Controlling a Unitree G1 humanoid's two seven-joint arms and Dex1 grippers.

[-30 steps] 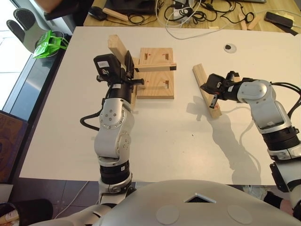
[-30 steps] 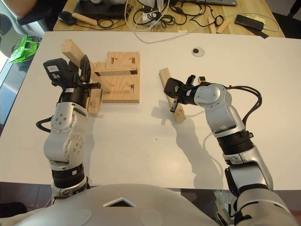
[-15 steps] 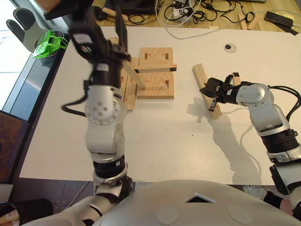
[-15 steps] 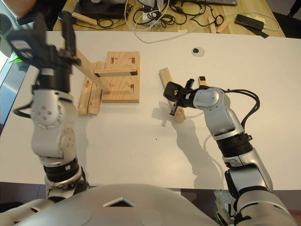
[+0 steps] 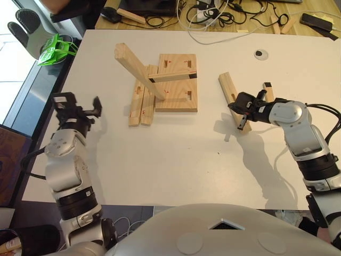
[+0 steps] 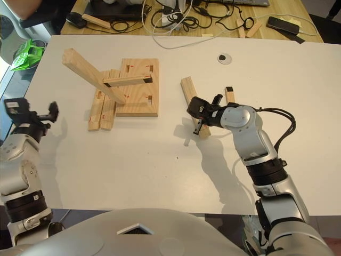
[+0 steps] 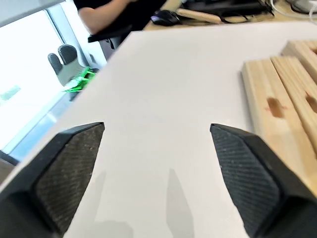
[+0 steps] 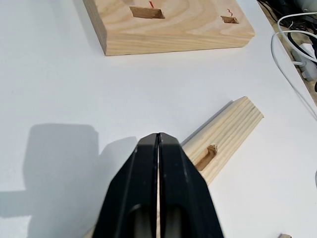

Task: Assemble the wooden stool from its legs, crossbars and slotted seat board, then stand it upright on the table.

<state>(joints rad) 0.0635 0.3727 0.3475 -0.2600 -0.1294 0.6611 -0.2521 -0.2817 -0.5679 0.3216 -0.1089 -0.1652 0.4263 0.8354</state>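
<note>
Early stage: slotted seat board (image 5: pixel 178 88) flat near desk's far edge, tilted leg (image 5: pixel 133 64) and crossbar (image 5: pixel 176 76) propped on it, two flat legs (image 5: pixel 139 104) alongside, loose leg (image 5: pixel 230 93) under pinched-shut empty right gripper (image 5: pixel 242 118), left gripper (image 5: pixel 80 108) gaping wide by left edge.

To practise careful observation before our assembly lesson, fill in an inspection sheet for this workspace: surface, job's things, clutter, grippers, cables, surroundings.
Surface: white table.
Job's things: seat board lying flat; one leg rising tilted from it, a crossbar meeting it; two legs beside the board; fourth leg and short crossbar to the right.
Clutter: round disc near the far edge.
Grippers: left gripper open over bare table; right gripper shut over the fourth leg.
Cables: tangle on the desk behind.
Surroundings: green object and chair off the left side.
</note>
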